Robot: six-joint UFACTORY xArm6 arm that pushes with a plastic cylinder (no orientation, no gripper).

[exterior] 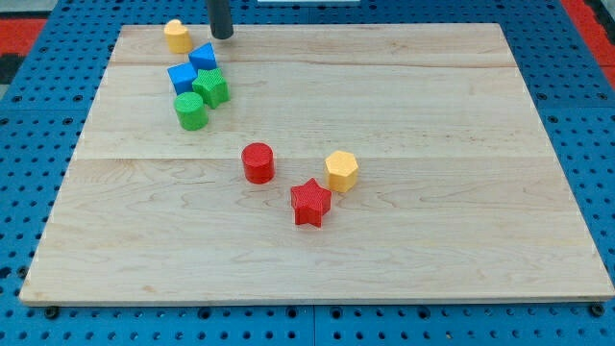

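Camera view: a pale wooden board (384, 115) of glued planks, its grain running from the view's left to right, lies on a blue perforated desk (29, 144). A straight dark rod descends from the top edge; my tip (222, 37) rests on the board near its far edge. The arm carries no fingers, so no open or closed state applies.

All blocks have ribbed, matte sides. At 9 o'clock from my tip, near it but apart, stands a yellow block (177, 36) of rounded outline. At 7 o'clock, closest to my tip, is a blue block (203, 57) with slanted edges; whether it touches cannot be told. Below it a second blue block (182, 77) and a green star-like block (211, 87) sit pressed together, with a green cylinder (190, 111) just beneath them.

Well apart, towards 6 o'clock near the board's centre, lie a red cylinder (258, 162), a yellow hexagonal block (341, 170) and a red star (310, 202), the last two almost touching.
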